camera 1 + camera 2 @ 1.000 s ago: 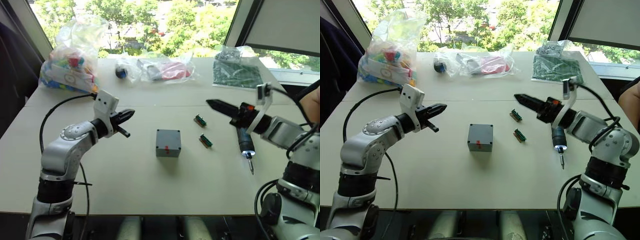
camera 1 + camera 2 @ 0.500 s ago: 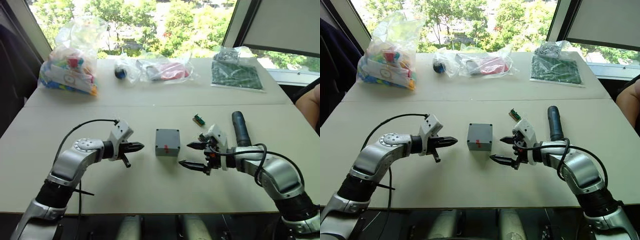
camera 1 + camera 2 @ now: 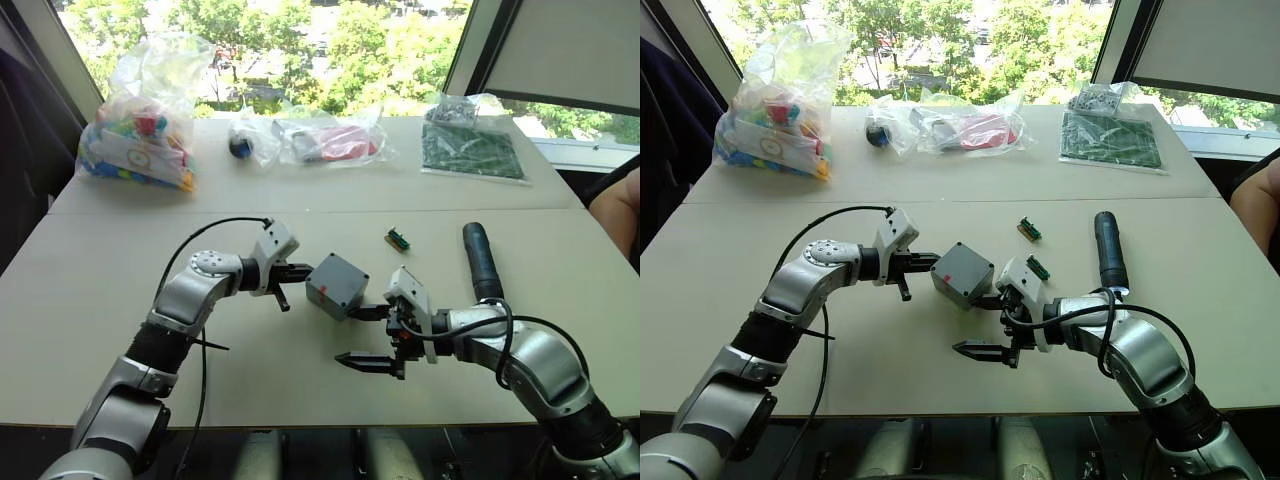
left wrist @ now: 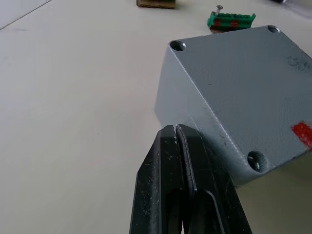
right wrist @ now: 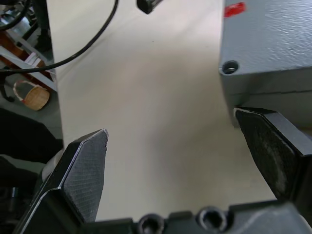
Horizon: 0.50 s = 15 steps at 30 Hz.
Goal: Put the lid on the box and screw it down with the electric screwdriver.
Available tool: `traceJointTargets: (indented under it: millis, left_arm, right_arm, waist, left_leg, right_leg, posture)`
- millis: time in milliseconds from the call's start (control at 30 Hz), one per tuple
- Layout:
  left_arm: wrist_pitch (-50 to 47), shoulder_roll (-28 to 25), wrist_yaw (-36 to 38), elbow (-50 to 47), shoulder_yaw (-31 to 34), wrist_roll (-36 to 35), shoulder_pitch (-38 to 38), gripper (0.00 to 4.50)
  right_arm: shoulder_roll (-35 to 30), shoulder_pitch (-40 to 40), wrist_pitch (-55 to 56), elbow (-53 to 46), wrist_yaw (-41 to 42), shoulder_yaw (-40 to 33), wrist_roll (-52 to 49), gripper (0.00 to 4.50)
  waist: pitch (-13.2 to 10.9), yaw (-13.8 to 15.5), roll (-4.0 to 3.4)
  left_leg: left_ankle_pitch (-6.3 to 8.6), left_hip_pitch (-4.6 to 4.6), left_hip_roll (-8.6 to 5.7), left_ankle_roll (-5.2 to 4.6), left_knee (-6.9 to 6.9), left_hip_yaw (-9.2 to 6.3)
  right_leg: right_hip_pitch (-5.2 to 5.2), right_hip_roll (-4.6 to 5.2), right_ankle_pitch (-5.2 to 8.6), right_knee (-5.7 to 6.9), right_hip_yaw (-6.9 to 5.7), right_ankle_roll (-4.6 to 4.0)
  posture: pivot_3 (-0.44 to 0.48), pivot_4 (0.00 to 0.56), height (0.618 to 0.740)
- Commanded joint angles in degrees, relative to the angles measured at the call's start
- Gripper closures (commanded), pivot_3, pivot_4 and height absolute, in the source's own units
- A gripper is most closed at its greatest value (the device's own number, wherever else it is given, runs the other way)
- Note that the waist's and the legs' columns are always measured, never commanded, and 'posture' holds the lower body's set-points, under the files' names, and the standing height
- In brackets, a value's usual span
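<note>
Box (image 3: 337, 284) sits mid-table, turned at an angle, wedged between both grippers. Left gripper (image 3: 297, 272) has its fingers pressed together, holding nothing; tip is pushed against the box's left side, prob to turn/steady it. Right gripper (image 3: 370, 338) is spread wide, nothing gripped: upper finger touches the box's lower right edge, lower finger hangs free over the table (image 3: 250, 370). Lid looks already on w/ corner holes showing, can't confirm it's seated. Electric screwdriver (image 3: 482, 262) lies flat on the table to the right, behind the right arm, not picked up. Green connector (image 3: 398, 239) is just beyond the box.
</note>
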State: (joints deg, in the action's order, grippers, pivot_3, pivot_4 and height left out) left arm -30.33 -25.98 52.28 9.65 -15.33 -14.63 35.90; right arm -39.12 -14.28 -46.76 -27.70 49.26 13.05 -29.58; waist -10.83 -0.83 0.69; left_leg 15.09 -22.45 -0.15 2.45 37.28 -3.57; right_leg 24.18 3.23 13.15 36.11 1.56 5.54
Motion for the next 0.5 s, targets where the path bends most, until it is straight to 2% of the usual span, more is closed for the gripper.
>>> traceJointTargets:
  millis: [33, 167, 333, 500]
  left_arm:
    - [3.38, -1.45, -0.93, 2.38, 1.04, 3.13, 0.83, 4.50]
    - [1.66, -5.63, 0.11, -2.01, 4.05, 2.41, -2.62, 4.50]
    - [-4.62, -9.44, 2.89, -14.94, 5.03, -1.92, -10.41, 4.50]
    - [-7.90, -8.98, 2.64, -20.46, 4.00, -3.30, -13.42, 4.50]
  right_arm:
    - [-3.23, -0.26, 2.04, -1.13, -0.59, -2.05, 2.79, 0.03]
    - [-6.12, -2.92, 7.47, 5.68, -0.03, -2.55, 7.64, 0.03]
    - [-4.27, -7.61, 14.62, 15.33, 0.86, -1.18, 12.28, 0.03]
    - [-3.18, -10.17, 19.86, 20.67, 4.20, 1.27, 15.50, 0.03]
  waist:
    - [0.00, -0.02, 0.00]
    - [-0.01, -0.39, 0.02]
    - [-0.01, -0.24, 0.02]
    - [-0.02, 0.21, 0.03]
  left_leg:
    - [0.00, 0.01, 0.00, 0.00, 0.00, 0.00]
    - [0.00, 0.01, 0.00, 0.00, -0.01, 0.03]
    - [0.00, 0.03, 0.03, 0.00, -0.09, 0.03]
    - [0.00, 0.01, 0.01, 0.00, -0.03, 0.03]
  right_leg:
    - [0.00, 0.00, 0.00, 0.00, 0.00, 0.00]
    - [0.01, 0.00, 0.00, -0.01, 0.00, 0.00]
    - [0.04, 0.00, 0.01, 0.00, 0.00, 0.00]
    - [0.01, 0.03, 0.00, 0.00, 0.01, -0.01]
  posture:
    - [0.000, 0.150, 0.740]
    - [0.000, 0.150, 0.740]
    - [0.000, 0.150, 0.740]
    - [0.000, 0.150, 0.740]
